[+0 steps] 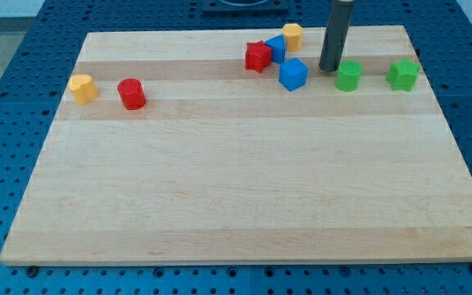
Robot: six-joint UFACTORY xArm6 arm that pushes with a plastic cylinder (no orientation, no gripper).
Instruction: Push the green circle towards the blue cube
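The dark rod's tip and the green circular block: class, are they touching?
Cannot tell. In the camera view my tip sits just left of the green circular block, too close to show either contact or a gap.

Pale wood-grain board [244,188], light tan with a slightly darker stripe along the top. Blue perforated table [6,123] around it. Dark grey rod, its tip [329,68] dark too. Green circle [348,75], green star [403,74]. Blue cube [293,74], second blue block [277,47]. Red block [258,56], red cylinder [131,93]. Yellow-orange block [292,34] at top, yellow-orange block [82,87] at left.
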